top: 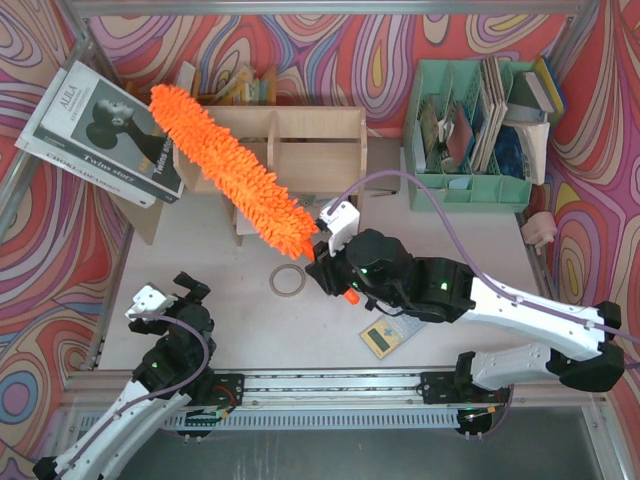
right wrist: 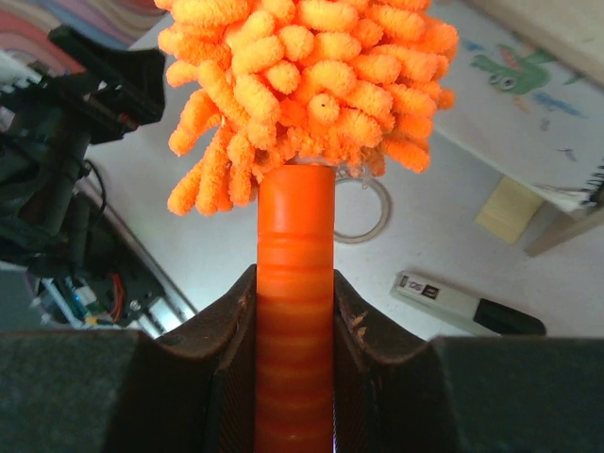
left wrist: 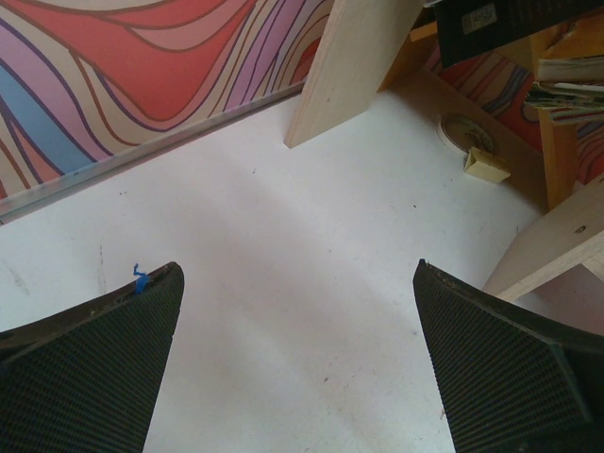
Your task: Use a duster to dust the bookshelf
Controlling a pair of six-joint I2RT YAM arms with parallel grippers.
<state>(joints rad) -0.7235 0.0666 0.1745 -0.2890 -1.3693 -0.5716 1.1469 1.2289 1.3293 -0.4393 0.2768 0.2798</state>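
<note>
The orange fluffy duster (top: pixel 225 165) slants across the front of the light plywood bookshelf (top: pixel 300 140). Its tip reaches up past the shelf's left end. My right gripper (top: pixel 328 258) is shut on the duster's orange handle (right wrist: pixel 294 274), just below the shaggy head (right wrist: pixel 307 85), in front of the shelf's right half. The handle's end pokes out behind the gripper (top: pixel 350 297). My left gripper (left wrist: pixel 297 269) is open over bare white table, with nothing between its fingers (left wrist: pixel 491 359). It hangs near the front left (top: pixel 185 295), a little before the shelf's side panel (left wrist: pixel 349 66).
A mint-green file organizer (top: pixel 470 130) with papers stands at the back right. Magazines (top: pixel 100 130) lean at the back left. A tape ring (top: pixel 287 281) lies on the table just left of the right gripper, and a yellow and light-blue calculator (top: pixel 383 340) lies below the right arm. A white marker (right wrist: pixel 462 302) lies nearby.
</note>
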